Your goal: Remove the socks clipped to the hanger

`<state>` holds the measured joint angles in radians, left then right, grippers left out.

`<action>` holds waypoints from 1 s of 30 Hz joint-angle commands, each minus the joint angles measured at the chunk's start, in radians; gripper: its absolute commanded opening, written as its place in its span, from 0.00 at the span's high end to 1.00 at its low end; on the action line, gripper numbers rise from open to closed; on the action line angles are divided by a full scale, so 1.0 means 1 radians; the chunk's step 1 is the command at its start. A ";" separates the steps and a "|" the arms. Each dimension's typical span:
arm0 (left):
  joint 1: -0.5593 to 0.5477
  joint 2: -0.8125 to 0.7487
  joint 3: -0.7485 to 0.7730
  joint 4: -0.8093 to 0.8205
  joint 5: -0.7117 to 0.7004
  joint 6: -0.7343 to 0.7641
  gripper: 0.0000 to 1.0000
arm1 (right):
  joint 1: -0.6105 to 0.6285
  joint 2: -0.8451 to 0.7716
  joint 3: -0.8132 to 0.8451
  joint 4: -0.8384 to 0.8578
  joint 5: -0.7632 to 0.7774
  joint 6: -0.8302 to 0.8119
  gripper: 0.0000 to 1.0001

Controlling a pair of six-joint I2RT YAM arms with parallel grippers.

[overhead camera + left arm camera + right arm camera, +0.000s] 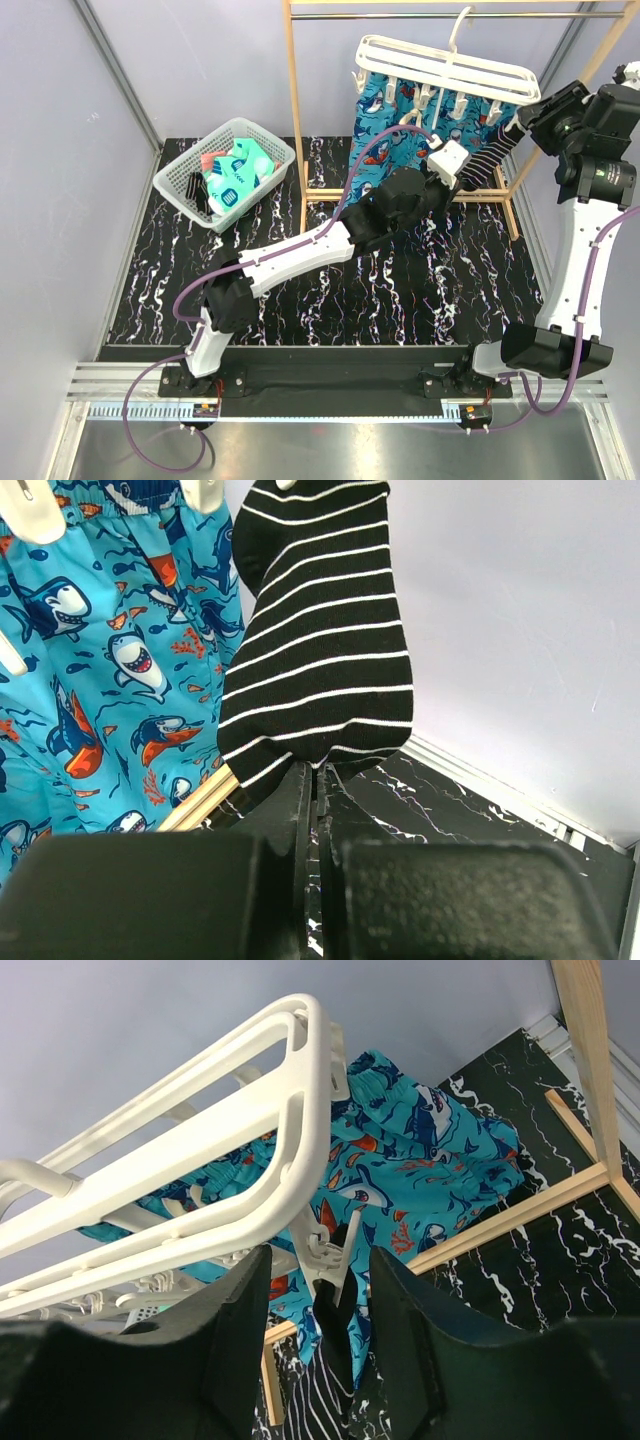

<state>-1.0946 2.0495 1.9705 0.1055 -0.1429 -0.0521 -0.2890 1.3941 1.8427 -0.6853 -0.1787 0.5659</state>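
Fingers of the left end effector (315, 780) were pressed shut on the lower end of the black-and-white striped sock (320, 650), whose long axis slanted from that pinched end up and rightward to its clip (330, 1255). The right end effector (320, 1290) stood half open astride that clip, under the white hanger (200, 1150) and beside the shark-print cloth (420, 1160).

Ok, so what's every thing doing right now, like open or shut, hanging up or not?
striped sock: hanging from a clip, bottom end pinched
left hand: shut on the striped sock
right hand: open, one finger on each side of the clip
hanger: hung on the wooden rack
shark cloth: clipped to the hanger
basket: holding loose socks
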 commanded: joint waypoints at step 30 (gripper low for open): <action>-0.011 -0.042 0.005 0.066 -0.032 0.014 1.00 | 0.004 -0.043 -0.112 0.245 0.004 -0.014 1.00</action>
<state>-1.1000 2.0491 1.9697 0.1070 -0.1467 -0.0521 -0.2890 1.3846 1.7264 -0.4896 -0.1749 0.5728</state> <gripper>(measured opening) 0.016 0.338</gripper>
